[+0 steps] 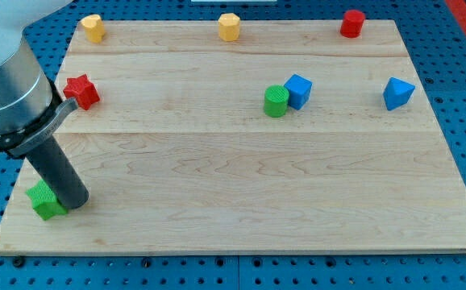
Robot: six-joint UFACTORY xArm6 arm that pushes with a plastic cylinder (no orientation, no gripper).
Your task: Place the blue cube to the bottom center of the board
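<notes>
Starting from the table (241, 201): wooden, wide. Your tool is a plain rod with no jaws, gripping nothing; my tip (76, 203) touches the green block (46, 201) at the view's bottom left. The blue cube (298, 90) sits upper right of centre, touching the green cylinder (276, 101). Come around above the cube and push it down, away from the cylinder.
</notes>
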